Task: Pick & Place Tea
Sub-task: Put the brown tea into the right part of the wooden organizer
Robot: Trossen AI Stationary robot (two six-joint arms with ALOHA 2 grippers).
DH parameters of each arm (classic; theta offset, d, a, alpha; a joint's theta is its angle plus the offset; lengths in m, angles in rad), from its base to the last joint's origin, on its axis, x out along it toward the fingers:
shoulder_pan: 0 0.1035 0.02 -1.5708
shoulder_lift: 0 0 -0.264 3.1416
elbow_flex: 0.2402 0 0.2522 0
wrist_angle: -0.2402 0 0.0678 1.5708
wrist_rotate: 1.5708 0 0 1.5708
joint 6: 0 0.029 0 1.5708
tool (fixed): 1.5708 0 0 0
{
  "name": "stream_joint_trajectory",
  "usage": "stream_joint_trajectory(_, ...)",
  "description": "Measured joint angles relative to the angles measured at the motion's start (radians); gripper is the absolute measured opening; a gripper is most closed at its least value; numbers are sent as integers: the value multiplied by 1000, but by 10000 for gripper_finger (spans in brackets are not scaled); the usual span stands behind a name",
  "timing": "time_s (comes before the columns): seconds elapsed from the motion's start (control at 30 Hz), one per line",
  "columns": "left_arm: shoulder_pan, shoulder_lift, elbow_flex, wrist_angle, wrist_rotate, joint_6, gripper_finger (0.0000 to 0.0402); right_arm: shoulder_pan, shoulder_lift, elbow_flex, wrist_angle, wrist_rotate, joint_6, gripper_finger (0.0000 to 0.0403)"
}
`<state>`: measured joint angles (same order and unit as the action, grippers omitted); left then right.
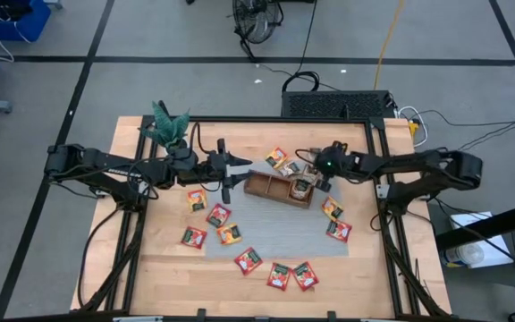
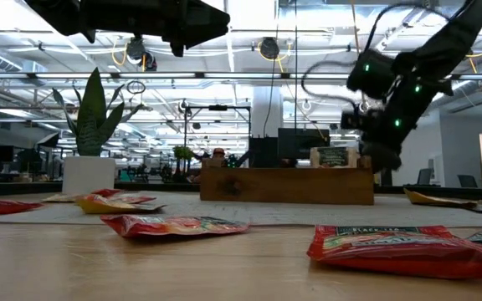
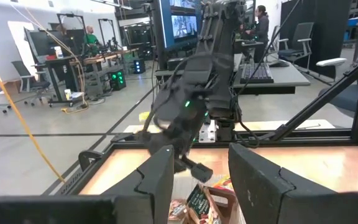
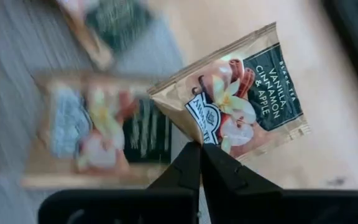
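Note:
Several red tea sachets [image 1: 249, 260] lie flat on the grey mat and the wood around the brown wooden tray [image 1: 266, 187]. My right gripper [image 1: 316, 176] hovers over the tray's right end, shut on a tan sachet [image 4: 247, 102] printed "vanilla, cinnamon & apple". A like sachet [image 4: 104, 124] lies in the tray compartment below it. My left gripper [image 1: 232, 170] is open and empty, in the air just left of the tray; its fingers [image 3: 160, 180] face the right arm. My right gripper pinches the tan sachet between its two fingertips [image 4: 188, 163] at an edge near one corner [image 4: 199, 132]. It comes from above, pointing down at the tray. The sachet is lifted clear and sticks out flat past the fingertips, tilted.
A potted plant [image 1: 170, 126] stands at the table's far left corner. The tray [image 2: 287, 185] holds an upright dark-labelled sachet [image 2: 333, 156]. Red sachets [image 2: 408, 242] lie close to the near edge. Black frame rails run along the table's sides.

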<state>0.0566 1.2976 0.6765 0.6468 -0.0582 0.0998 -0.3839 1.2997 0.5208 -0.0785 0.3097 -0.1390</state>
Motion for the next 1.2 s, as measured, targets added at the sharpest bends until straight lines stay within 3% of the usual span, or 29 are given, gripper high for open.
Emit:
stream_joint_trajectory(0.3,0,0,0,0,0,0,157,159,-172,1,-66,189,79,0)
stream_joint_trajectory(0.57,0,0,0,0,0,0,157,432,-207,81,-167,555,108,0)
stream_joint_trajectory(0.63,0,0,0,0,0,0,157,500,-187,127,-209,603,140,0)
stream_joint_trajectory(0.9,0,0,0,0,0,0,157,692,-27,238,-227,604,293,0)
stream_joint_trajectory(1.2,0,0,0,0,0,0,157,760,158,245,-244,602,521,0)
